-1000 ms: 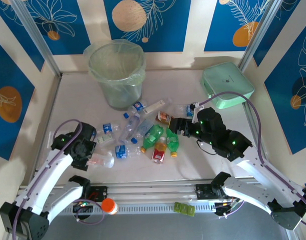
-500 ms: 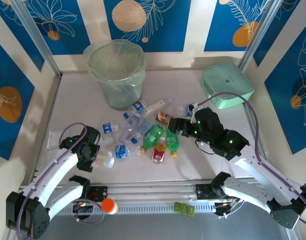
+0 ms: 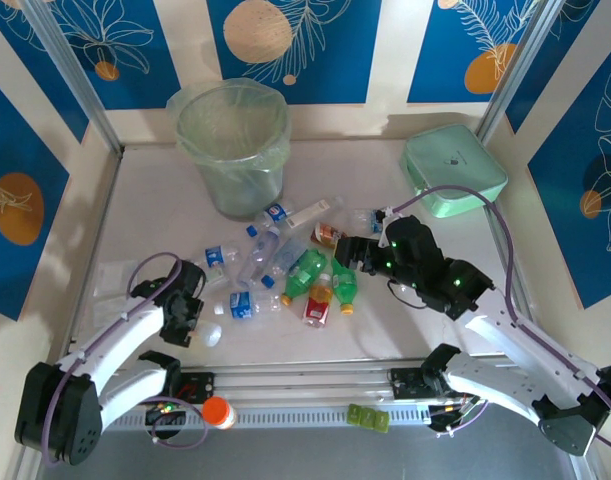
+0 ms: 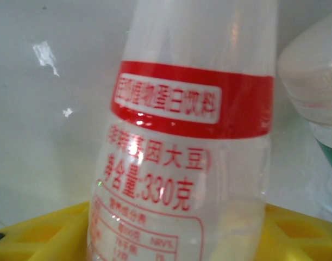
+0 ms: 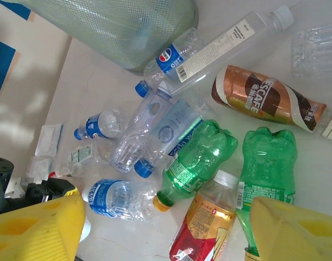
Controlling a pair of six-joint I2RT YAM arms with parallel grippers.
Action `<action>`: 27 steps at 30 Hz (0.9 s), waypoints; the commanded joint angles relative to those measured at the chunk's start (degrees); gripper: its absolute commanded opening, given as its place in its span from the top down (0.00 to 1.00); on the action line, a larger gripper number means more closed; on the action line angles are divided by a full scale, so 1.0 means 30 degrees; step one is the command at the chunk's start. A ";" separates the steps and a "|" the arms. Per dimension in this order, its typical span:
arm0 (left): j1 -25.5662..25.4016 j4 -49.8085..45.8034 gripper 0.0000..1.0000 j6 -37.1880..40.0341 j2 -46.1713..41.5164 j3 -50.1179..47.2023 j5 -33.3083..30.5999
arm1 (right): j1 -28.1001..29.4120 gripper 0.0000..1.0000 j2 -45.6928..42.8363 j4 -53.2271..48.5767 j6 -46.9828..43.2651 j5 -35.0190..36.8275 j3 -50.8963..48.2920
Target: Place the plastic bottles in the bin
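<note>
Plastic this thin looks ready to buckle, so judge your squeeze on the red-banded clear bottle [image 4: 187, 163], which lies at the near left of the table [image 3: 305, 345] between the yellow fingers of your left gripper [image 4: 176, 239]. The fingers stand close on either side of its body, but you cannot tell whether they press it yet. It appears empty, so expect it to be very light, smooth and apt to slip or dent. The straight labelled body is likely the safest place to hold, not the narrowing shoulder. Further in, the heap sits mid-table: two green bottles [image 5: 201, 157] side by side, an orange-red bottle [image 5: 206, 223] just below them, blue-capped clear bottles [image 5: 122, 198] and a brown Nescafe bottle [image 5: 263, 100]. Your right gripper [image 3: 347, 252] hovers over this heap with its fingers spread wide and nothing between them. The ribbed green ones probably give the surest purchase across the waist, and neighbours touching them may roll when one is lifted. Farthest back stands the bin [image 3: 233, 150], upright and lined, with a Pepsi-labelled clear bottle [image 5: 171, 57] lying against its foot.
</note>
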 commanded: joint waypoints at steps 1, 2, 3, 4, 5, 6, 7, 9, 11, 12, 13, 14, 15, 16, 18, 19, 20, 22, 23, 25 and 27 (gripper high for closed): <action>0.0271 0.0198 0.45 0.0484 -0.0421 0.0036 -0.0402 | -0.0014 0.20 0.0168 0.0047 0.0315 -0.0019 0.0196; 0.0251 0.0162 0.46 0.0623 -0.0671 0.0066 -0.0547 | 0.0011 0.20 0.0163 -0.0022 0.0285 0.0020 0.0313; 0.0277 0.0021 0.47 0.0662 -0.0921 0.0099 -0.0644 | 0.0019 0.20 0.0123 -0.0059 0.0236 0.0083 0.0439; 0.0257 -0.0232 0.49 0.0694 -0.1255 0.0190 -0.0741 | 0.0045 0.20 0.0068 -0.0118 0.0172 0.0154 0.0550; 0.0278 -0.0504 0.49 0.0757 -0.1577 0.0294 -0.0750 | 0.0048 0.20 0.0024 -0.0146 0.0085 0.0227 0.0687; 0.0255 -0.0695 0.50 0.0832 -0.1848 0.0411 -0.0721 | 0.0048 0.20 -0.0022 -0.0202 0.0027 0.0289 0.0771; 0.0281 -0.1005 0.49 0.0968 -0.2249 0.0602 -0.0718 | 0.0044 0.20 -0.0036 -0.0234 -0.0072 0.0336 0.0870; 0.0279 -0.1453 0.49 0.1321 -0.3035 0.1002 -0.0741 | 0.0048 0.20 -0.0017 -0.0448 -0.0182 0.0545 0.1087; 0.0278 -0.2079 0.50 0.1848 -0.3779 0.1725 -0.0998 | 0.0019 0.20 0.0016 -0.0674 -0.0110 0.0873 0.1355; 0.0266 -0.2460 0.49 0.2133 -0.4029 0.2197 -0.1250 | 0.0017 0.19 -0.0037 -0.0653 -0.0102 0.0930 0.1441; 0.0276 -0.2930 0.49 0.2596 -0.4166 0.2837 -0.1532 | 0.0015 0.19 -0.0153 -0.0624 -0.0003 0.1033 0.1480; 0.0241 -0.3301 0.49 0.3233 -0.4203 0.3574 -0.1789 | 0.0011 0.19 -0.0322 -0.0455 0.0087 0.1097 0.1481; 0.0243 -0.3561 0.49 0.3822 -0.4179 0.4233 -0.1900 | 0.0002 0.19 -0.0482 -0.0294 0.0017 0.1088 0.1481; 0.0209 -0.3507 0.49 0.4795 -0.4136 0.4966 -0.1878 | 0.0004 0.19 -0.0610 -0.0057 -0.0194 0.0979 0.1456; 0.0133 -0.2418 0.49 0.6938 -0.4094 0.6009 -0.1197 | -0.0012 0.19 -0.0546 0.0130 -0.0782 0.0675 0.1600; 0.0053 -0.2054 0.50 0.7739 -0.4037 0.6511 -0.0752 | -0.0060 0.19 -0.0260 -0.0098 -0.0978 0.0611 0.1871; -0.0003 -0.1544 0.51 0.8698 -0.4006 0.6937 -0.0312 | -0.0191 0.19 0.0170 -0.0521 -0.1054 0.0533 0.2277; -0.0216 -0.0268 0.53 1.0730 -0.3954 0.7567 0.0436 | -0.0529 0.19 0.0958 -0.1092 -0.1191 -0.0209 0.2940; -0.0297 0.0180 0.53 1.1671 -0.3969 0.7913 0.0760 | -0.0715 0.19 0.1230 -0.1021 -0.1263 -0.0863 0.3088; -0.0467 0.1615 0.54 1.4041 -0.4006 0.8343 0.1925 | -0.0914 0.19 0.1460 -0.0494 -0.1300 -0.1846 0.3121; -0.0571 0.2727 0.54 1.6035 -0.4027 0.8738 0.3373 | -0.1005 0.19 0.1532 0.0012 -0.1267 -0.2407 0.3041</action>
